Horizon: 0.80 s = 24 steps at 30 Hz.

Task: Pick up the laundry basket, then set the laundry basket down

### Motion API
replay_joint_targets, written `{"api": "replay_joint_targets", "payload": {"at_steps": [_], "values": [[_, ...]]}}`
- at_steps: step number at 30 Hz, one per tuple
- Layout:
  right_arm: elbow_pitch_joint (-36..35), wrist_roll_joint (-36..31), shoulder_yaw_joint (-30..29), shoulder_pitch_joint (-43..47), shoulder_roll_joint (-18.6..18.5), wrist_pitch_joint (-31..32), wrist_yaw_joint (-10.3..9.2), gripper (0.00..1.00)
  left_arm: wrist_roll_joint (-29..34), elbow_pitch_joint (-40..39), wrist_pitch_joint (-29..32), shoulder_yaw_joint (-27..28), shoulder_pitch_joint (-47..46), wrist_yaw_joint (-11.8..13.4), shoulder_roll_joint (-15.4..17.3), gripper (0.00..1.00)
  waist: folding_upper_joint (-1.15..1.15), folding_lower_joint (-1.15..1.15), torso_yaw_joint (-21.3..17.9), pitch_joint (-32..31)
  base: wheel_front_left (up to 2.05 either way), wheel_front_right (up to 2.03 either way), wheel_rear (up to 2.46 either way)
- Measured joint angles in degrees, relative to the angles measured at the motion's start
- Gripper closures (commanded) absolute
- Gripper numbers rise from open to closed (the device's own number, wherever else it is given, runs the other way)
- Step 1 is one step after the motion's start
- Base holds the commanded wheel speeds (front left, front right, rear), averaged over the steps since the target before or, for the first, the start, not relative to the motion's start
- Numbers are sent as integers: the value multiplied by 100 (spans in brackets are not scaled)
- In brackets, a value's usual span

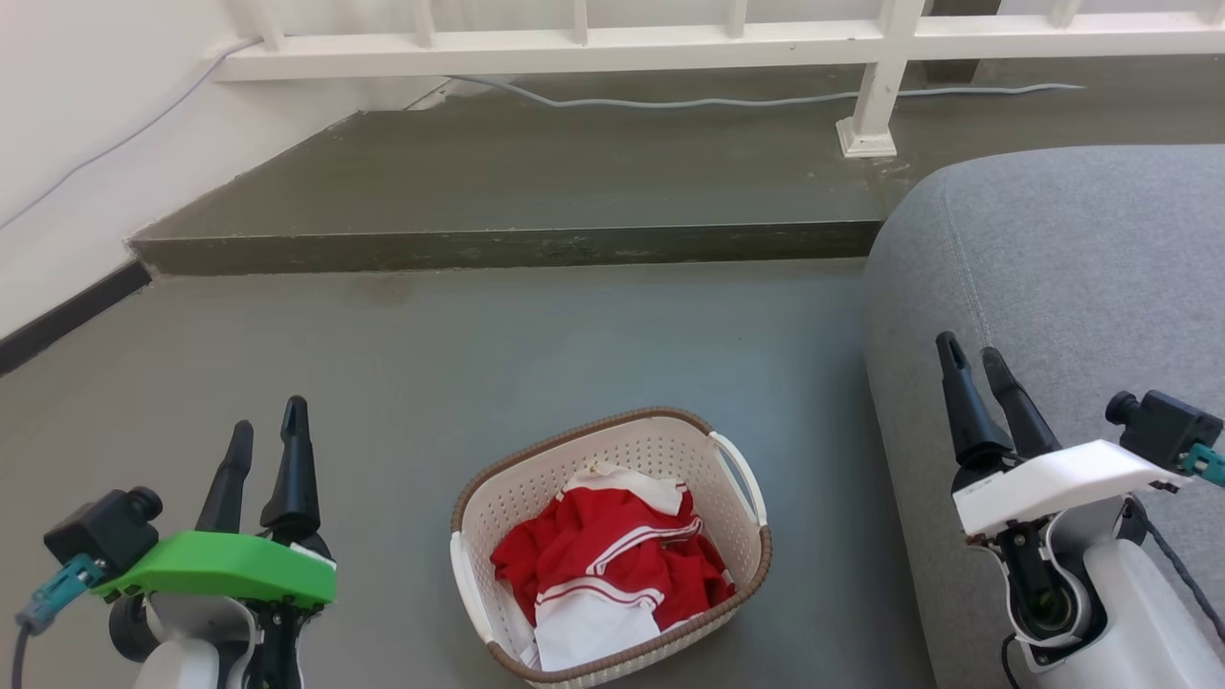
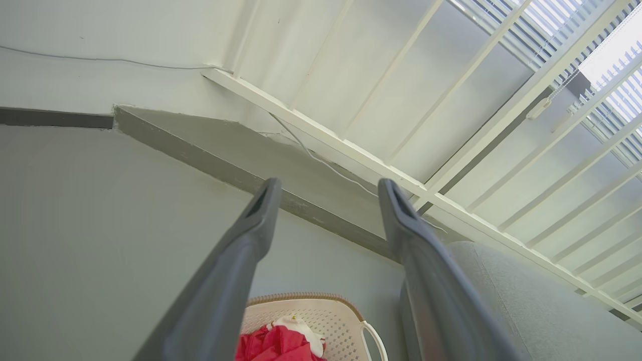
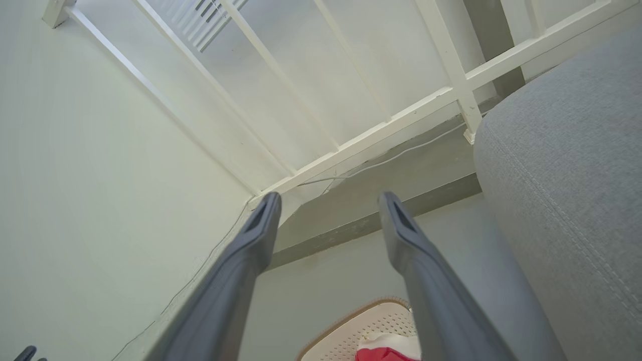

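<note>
The left jaws, two long dark tapering fingers (image 1: 295, 469), rise from a green cover (image 1: 225, 566); the right jaws from a white cover (image 1: 1053, 483). Each pale wrist (image 1: 1144, 593) carries a black camera (image 1: 105, 526) with a teal plug (image 1: 57, 588).

A cream-white perforated plastic laundry basket (image 1: 536, 488) is edged in a brown weave pattern; a crumpled red cloth with white stripes (image 1: 612, 565) is seen within. A plain grey-green concrete floor (image 1: 478, 354) and, at the right, a grey woven-fabric sofa (image 1: 1053, 268) are shown. The dark-fingered left gripper (image 1: 268, 416) is capped in green, the right gripper (image 1: 968, 346) in white.
</note>
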Motion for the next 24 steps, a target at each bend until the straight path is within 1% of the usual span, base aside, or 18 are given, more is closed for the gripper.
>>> {"api": "replay_joint_targets", "payload": {"at_steps": [3,14,15,24], "values": [[-10,-181,24,0,0,-30,-34,0,170,-12,-63,-23,0,0,-1,0,0,0,0,9,0,0,0],[-34,-1042,141,-4,-21,-242,-52,0,993,-103,-286,-116,-3,0,-4,0,0,0,-16,45,0,0,0],[-36,-1131,157,-5,-21,-282,-91,0,1085,-119,-307,-119,-3,0,-5,0,0,0,-18,46,0,0,0],[-56,-1789,233,-31,-24,-463,-93,0,1738,-202,-490,-142,-12,-2,-8,0,0,0,-22,52,0,0,0]]}}
